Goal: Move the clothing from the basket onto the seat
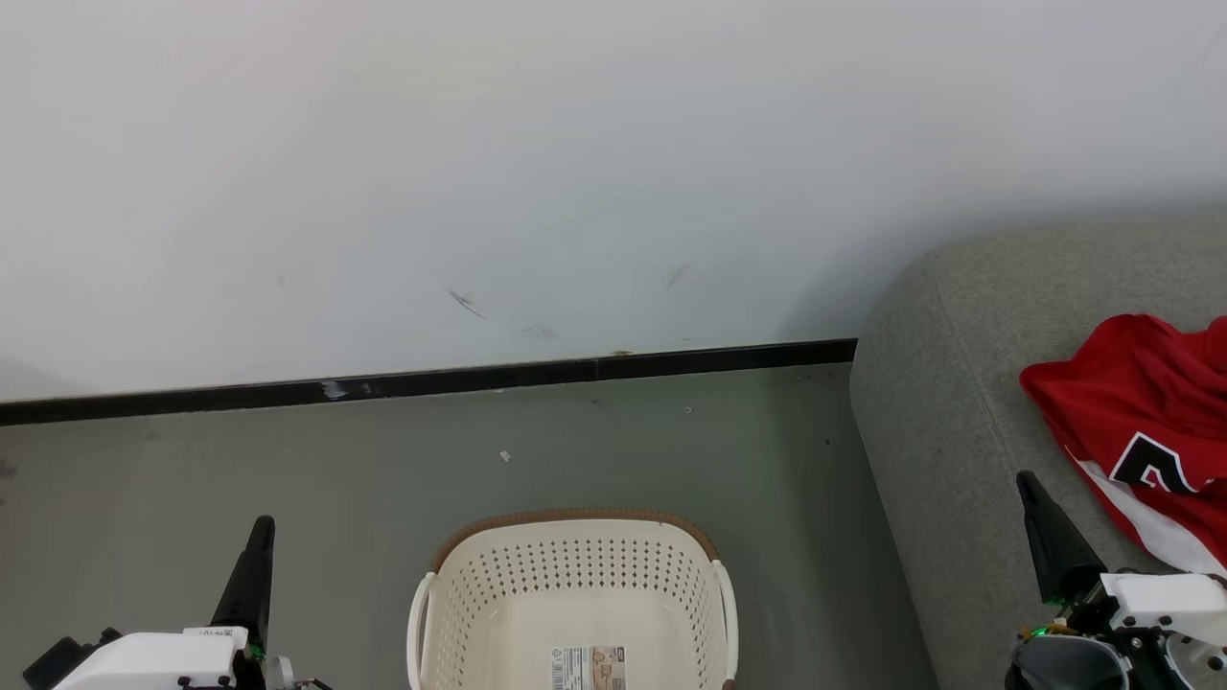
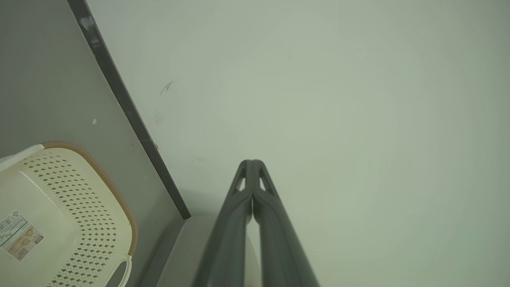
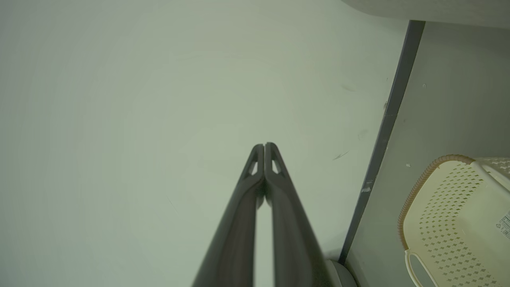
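The left gripper (image 2: 252, 161), two long dark fingers pressed together tip to tip, hangs over the grey-green floor (image 1: 288, 460) to the left of the oval cream-white perforated plastic basket (image 1: 575, 565). The right gripper (image 3: 264, 144), its fingers likewise shut against each other, stands over the front part of the large grey woven-fabric sofa seat (image 1: 939, 402), near the edge of the bright red clothing (image 1: 1131, 402). This clothing, a jersey with white trim and a black-and-white numeral, lies crumpled on the seat cushion, well apart from the basket. The basket rests on the floor between both grippers, just left of the seat; a label sticker (image 1: 587, 668) shows on its inside bottom. A black skirting strip (image 1: 431, 381) joins the floor to the pale wall (image 1: 575, 144)
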Controlling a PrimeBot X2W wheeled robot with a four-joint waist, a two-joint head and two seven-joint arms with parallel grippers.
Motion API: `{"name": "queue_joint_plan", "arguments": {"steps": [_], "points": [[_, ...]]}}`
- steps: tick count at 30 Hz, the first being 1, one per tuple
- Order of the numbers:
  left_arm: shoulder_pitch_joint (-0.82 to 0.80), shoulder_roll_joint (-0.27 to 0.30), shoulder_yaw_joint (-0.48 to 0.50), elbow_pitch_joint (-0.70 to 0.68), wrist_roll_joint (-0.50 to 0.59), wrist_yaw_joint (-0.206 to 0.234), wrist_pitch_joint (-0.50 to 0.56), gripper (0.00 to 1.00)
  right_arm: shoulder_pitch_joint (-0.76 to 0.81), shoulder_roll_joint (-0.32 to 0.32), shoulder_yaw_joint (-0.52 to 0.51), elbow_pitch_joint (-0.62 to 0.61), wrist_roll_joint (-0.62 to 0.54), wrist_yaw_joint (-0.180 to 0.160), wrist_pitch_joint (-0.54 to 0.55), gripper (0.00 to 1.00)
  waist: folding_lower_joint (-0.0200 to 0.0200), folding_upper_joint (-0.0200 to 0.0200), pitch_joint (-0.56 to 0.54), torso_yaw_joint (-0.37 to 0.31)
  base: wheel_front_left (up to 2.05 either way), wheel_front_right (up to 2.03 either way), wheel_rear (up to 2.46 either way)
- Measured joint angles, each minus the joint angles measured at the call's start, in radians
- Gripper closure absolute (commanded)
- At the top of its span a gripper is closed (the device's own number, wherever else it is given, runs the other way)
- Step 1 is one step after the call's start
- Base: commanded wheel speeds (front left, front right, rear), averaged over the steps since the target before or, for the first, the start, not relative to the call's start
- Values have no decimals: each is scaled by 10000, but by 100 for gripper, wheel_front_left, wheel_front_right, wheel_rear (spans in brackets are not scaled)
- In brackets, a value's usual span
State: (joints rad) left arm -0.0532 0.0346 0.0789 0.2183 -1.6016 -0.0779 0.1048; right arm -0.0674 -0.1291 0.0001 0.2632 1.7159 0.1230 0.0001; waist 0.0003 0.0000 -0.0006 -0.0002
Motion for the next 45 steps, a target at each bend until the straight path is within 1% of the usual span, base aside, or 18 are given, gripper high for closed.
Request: {"name": "queue_joint_plan", "arguments": {"steps": [45], "points": [[-14,-2,8,92,0,-54,8,100,-4,-12,33,13,0,0,0,100,-1,0,-1,0,0,0,0]]}}
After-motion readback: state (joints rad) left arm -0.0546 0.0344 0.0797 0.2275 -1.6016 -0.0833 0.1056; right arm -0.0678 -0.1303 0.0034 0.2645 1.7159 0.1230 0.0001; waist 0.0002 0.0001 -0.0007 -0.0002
